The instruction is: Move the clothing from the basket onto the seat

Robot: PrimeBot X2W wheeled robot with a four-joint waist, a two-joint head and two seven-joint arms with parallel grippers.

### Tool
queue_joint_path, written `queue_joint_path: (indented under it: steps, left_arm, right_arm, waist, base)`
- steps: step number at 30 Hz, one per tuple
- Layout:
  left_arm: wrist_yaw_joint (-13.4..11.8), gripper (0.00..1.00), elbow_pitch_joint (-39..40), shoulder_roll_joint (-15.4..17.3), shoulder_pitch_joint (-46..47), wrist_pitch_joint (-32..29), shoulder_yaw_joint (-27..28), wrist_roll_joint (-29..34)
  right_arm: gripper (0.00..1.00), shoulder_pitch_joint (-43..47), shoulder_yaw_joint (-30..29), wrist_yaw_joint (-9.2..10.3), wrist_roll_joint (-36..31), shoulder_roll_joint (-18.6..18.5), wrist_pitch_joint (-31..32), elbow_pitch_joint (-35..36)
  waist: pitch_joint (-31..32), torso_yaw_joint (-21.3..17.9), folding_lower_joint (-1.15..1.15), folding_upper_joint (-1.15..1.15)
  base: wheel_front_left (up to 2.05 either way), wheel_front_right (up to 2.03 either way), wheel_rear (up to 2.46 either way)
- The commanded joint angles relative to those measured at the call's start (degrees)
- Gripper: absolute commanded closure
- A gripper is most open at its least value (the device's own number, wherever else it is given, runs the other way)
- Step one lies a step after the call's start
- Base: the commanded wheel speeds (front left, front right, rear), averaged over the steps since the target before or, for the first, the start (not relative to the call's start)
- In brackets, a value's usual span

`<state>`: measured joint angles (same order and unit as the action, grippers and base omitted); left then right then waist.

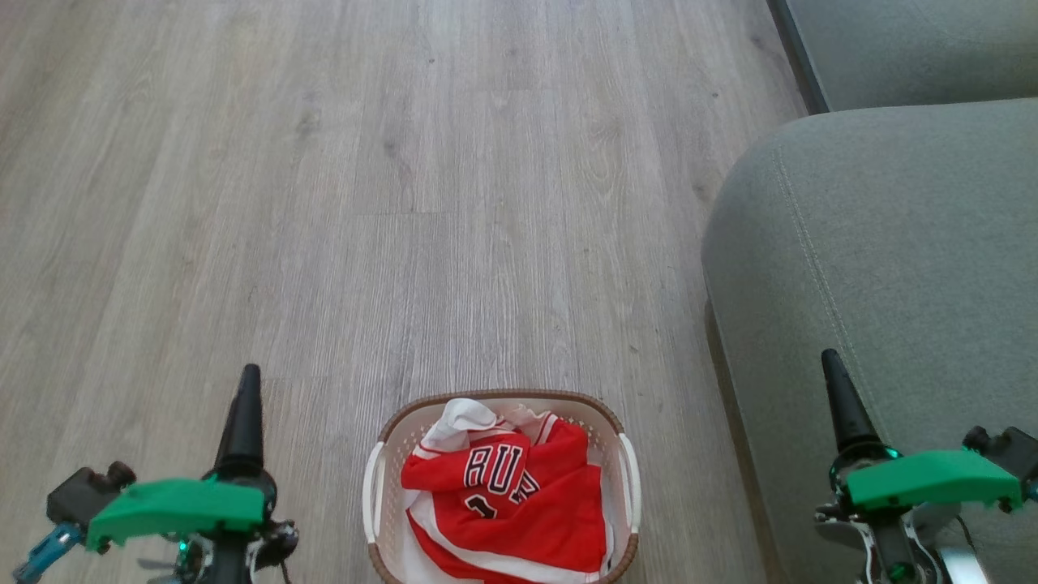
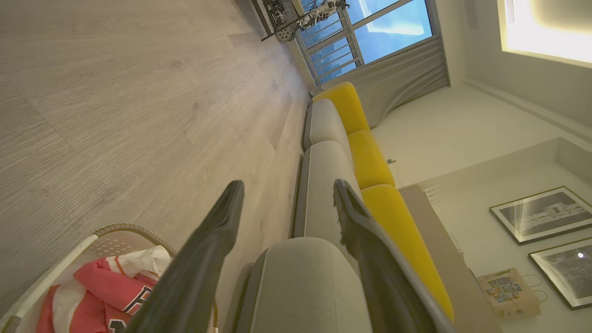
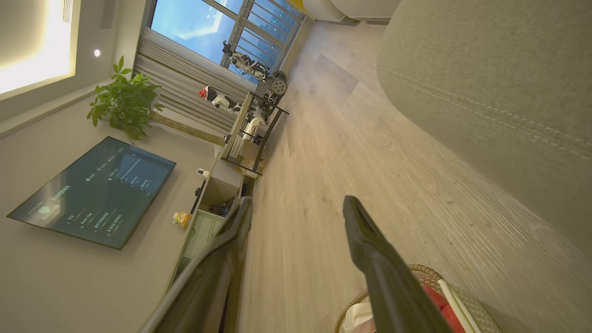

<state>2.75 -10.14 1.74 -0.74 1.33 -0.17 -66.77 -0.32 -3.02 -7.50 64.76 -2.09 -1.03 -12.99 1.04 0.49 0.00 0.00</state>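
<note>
Task not started, by my read: all the clothing [image 1: 507, 495] sits bunched in the basket [image 1: 503, 396], bottom centre of the head view, on the floor [image 1: 324, 203]. No red on the seat [image 1: 892, 268] at right, as far as shown. Everything is left: reach in, grab, lift, carry right, drop.

Left claw [image 2: 287, 185] is spread wide and holds nothing. In its wrist view the clothing is lower left, beside one finger, apart from it. Right claw [image 3: 298, 201] is also spread and empty, with the basket at the bottom right of its view. In the head view the basket lies between both claws, touching neither. The right claw is in front of the seat edge.
</note>
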Motion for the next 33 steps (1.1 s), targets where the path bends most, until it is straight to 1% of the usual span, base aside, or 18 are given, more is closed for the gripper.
queue_joint_path:
  steps: [1,9,17,33]
  left_arm:
    - [-0.4,0.00,2.6,0.7,0.7,0.6,0.2,1.7]
    - [-1.2,0.00,3.1,0.8,-0.4,2.0,-1.0,11.4]
    - [-2.2,0.00,3.7,0.9,-1.5,3.3,-1.9,19.9]
    - [-4.5,0.00,4.6,1.5,-3.1,6.0,-3.8,33.0]
  right_arm:
    - [0.00,-1.0,0.9,0.00,-1.5,-0.5,-0.8,2.5]
    - [0.00,-0.4,2.4,0.00,-7.8,-0.6,-2.2,3.3]
    - [0.00,0.0,3.2,0.00,-14.7,-0.6,-3.5,3.8]
    - [0.00,0.5,4.8,0.01,-26.8,-0.6,-6.2,4.1]
  waist:
    - [0.0,0.0,0.00,0.00]
    - [0.2,0.1,0.00,0.00]
    - [0.3,0.1,0.00,0.00]
    - [0.7,0.3,0.00,0.00]
  base:
    - [0.00,0.00,0.00]
    - [0.00,0.00,0.00]
    - [0.00,0.00,0.00]
    - [0.00,0.00,0.00]
